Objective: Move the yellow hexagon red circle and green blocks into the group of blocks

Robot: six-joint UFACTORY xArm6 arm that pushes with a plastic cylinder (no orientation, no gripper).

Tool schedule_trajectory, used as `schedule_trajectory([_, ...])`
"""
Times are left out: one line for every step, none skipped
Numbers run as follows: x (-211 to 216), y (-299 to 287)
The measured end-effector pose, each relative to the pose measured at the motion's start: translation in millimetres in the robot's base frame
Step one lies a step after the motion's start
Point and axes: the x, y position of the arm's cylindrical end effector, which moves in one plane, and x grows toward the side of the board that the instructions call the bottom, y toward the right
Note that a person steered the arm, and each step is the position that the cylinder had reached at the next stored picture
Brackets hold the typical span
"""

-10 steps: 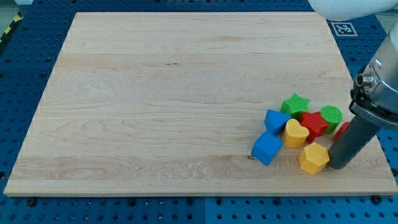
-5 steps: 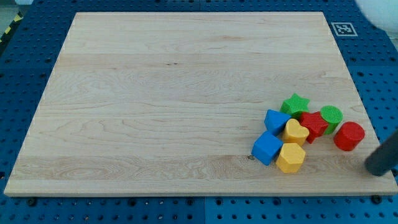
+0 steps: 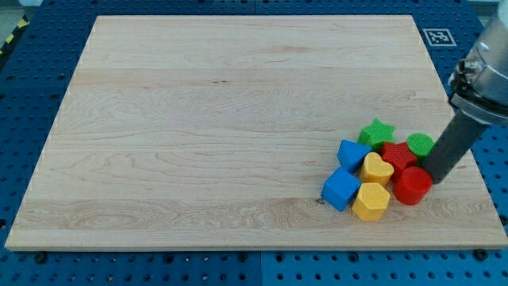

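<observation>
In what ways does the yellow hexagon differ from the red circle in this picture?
The yellow hexagon has flat angled sides; the red circle is a round cylinder. The hexagon sits at the view's bottom of the cluster, the circle further to the view's right. My tip is against the circle, not the hexagon. Both stand among the grouped blocks.

Pale rectangular wooden board (image 3: pixel 214 119) with fine horizontal grain, resting on a blue perforated metal table (image 3: pixel 32 87), small black-and-white square marker tag (image 3: pixel 438 36) by the board's top right corner, yellow-and-black hazard tape (image 3: pixel 11 38) at the view's top left, even light
</observation>
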Motion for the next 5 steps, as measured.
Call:
schedule_trajectory([0.0, -2.0])
schedule_trajectory([-19.9, 16.5])
schedule_trajectory([-43.4, 47.8])
schedule_trajectory([-56.7, 48.5])
schedule_trajectory([-56.7, 27.3])
